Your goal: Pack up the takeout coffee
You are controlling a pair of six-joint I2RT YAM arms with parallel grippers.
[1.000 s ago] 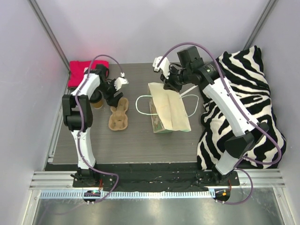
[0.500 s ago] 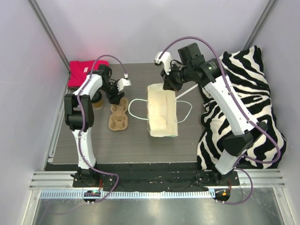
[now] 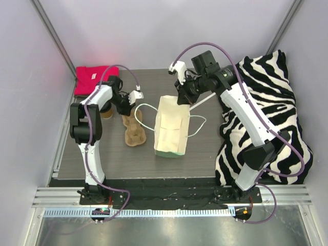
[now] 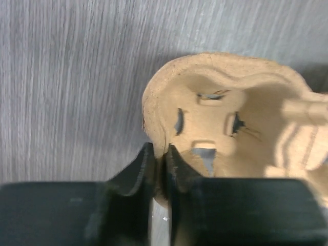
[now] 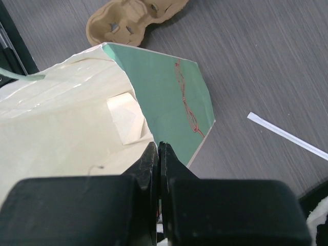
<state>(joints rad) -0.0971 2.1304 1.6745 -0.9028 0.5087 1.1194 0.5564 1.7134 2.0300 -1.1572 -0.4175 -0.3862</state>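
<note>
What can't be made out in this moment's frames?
- Cup: top view, mostly under the left arm; its lid shows only in part.
- Carrier tray: left wrist view, far end cut off by the right edge, near rim behind the left hand.
- Paper bag: right wrist view, its bottom hidden behind the right hand; contents unknown.

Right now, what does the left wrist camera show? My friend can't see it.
The left gripper pinches the rim of a beige pulp cup carrier between its black jaws, seen close up. The carrier lies on a grey wood-grain table.
</note>
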